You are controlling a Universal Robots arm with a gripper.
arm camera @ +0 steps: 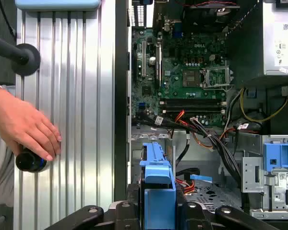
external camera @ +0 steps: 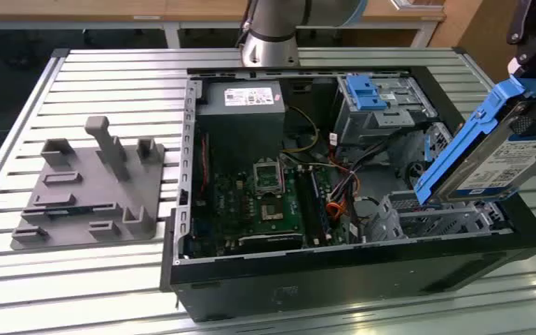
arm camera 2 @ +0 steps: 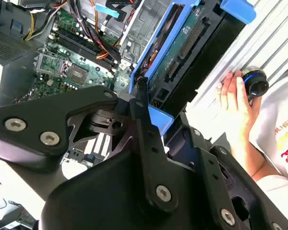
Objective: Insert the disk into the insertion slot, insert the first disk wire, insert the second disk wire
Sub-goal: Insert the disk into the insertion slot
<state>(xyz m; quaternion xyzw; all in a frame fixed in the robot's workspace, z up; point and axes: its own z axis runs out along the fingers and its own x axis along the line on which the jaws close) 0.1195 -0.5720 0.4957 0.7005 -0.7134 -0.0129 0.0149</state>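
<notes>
Claw pinches the disk by its blue carrier and holds it tilted in the air. The disk's lower end sits just over the insertion slot, in the open computer case on the exterior view's right. Case and a grey fixture sit on the ribbed worktop. A person's hand rests there too.

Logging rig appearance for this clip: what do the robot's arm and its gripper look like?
The arm is a silver-grey cylindrical tube with a pale blue cap on its joint. The gripper is matte black. In both wrist views it is built of flat, angular linkage plates with rounded ends, joined by round silver screw heads.
</notes>
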